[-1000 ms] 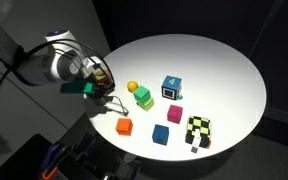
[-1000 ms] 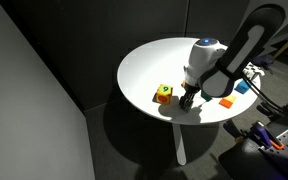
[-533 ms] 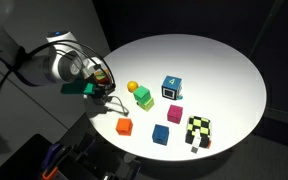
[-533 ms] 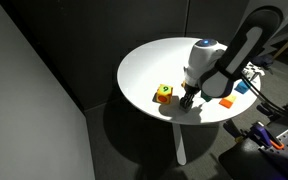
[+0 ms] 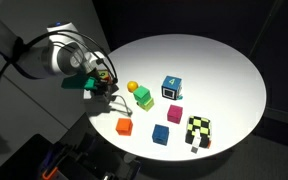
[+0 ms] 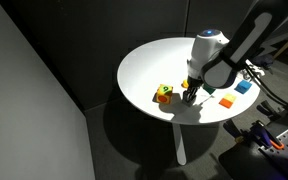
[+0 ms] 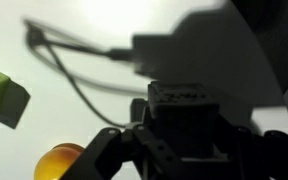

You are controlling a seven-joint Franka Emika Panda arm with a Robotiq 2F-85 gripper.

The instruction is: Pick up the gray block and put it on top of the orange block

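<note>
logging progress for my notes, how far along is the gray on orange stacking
Done: the grasp, it seems; in the wrist view the gray block sits between the fingers of the gripper. In hand: the gripper hangs near the edge of the table, apart from the orange block. Left: carry it over that block, whose top is bare, set it down and release.

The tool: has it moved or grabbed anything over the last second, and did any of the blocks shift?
The tool rose slightly and edged further in over the round white table, beside the yellow-orange ball. It holds the gray block. The plain orange cube, the green cube and the blue numbered cube stayed put.
</note>
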